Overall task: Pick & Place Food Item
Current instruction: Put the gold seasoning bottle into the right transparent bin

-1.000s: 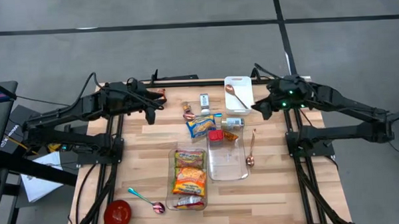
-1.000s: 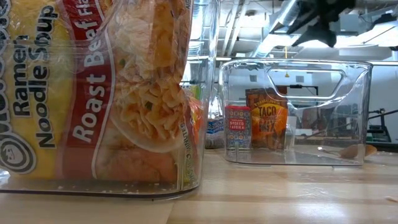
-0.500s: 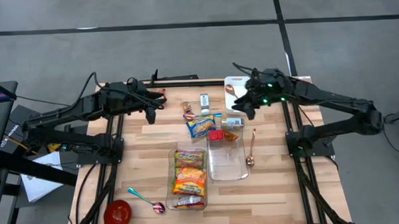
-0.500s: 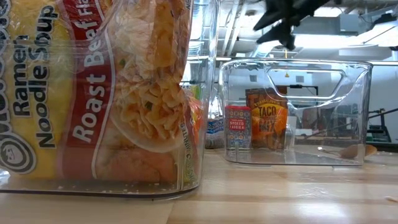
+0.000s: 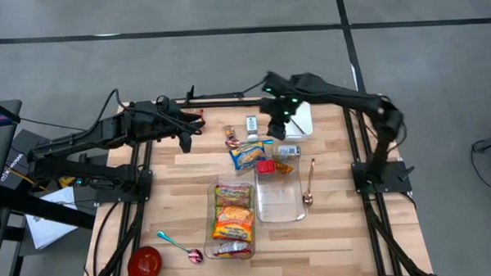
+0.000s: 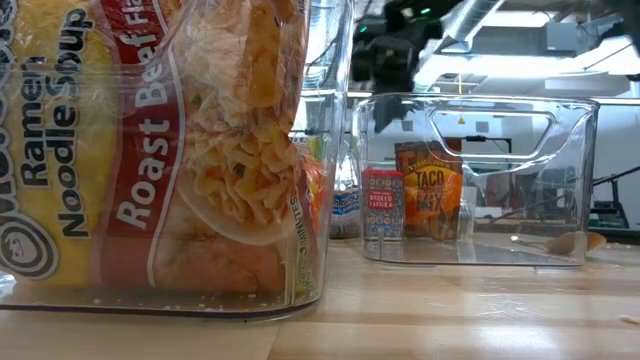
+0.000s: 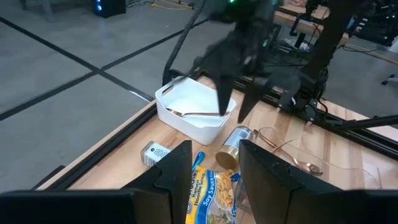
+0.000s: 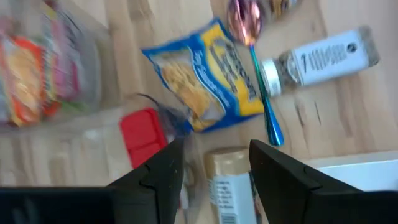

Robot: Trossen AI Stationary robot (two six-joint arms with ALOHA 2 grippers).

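A blue-and-yellow food packet (image 5: 248, 154) lies flat on the wooden table, left of a tin can (image 5: 287, 151) lying on its side. My right gripper (image 5: 276, 130) hangs open above them, tipped downward. In its wrist view the packet (image 8: 205, 74) and the can (image 8: 227, 180) lie below its spread fingers (image 8: 277, 168). My left gripper (image 5: 187, 144) waits open above the table's far left part, holding nothing. It looks toward the right gripper (image 7: 231, 117).
A white tray (image 5: 298, 116) holding a spoon stands far right. A small white bottle (image 5: 251, 123) and a blue-handled spoon (image 8: 258, 81) lie by the packet. Nearer are a clear container (image 5: 279, 194), a red-lidded jar (image 6: 382, 205), a bin of ramen (image 5: 232, 220) and a red bowl (image 5: 143, 263).
My right gripper has swung from the table's far right corner toward the left, across the white tray, to above the can and the packet. It has sunk a little, tipped downward and rolled. Its fingers stay apart. No object has moved.
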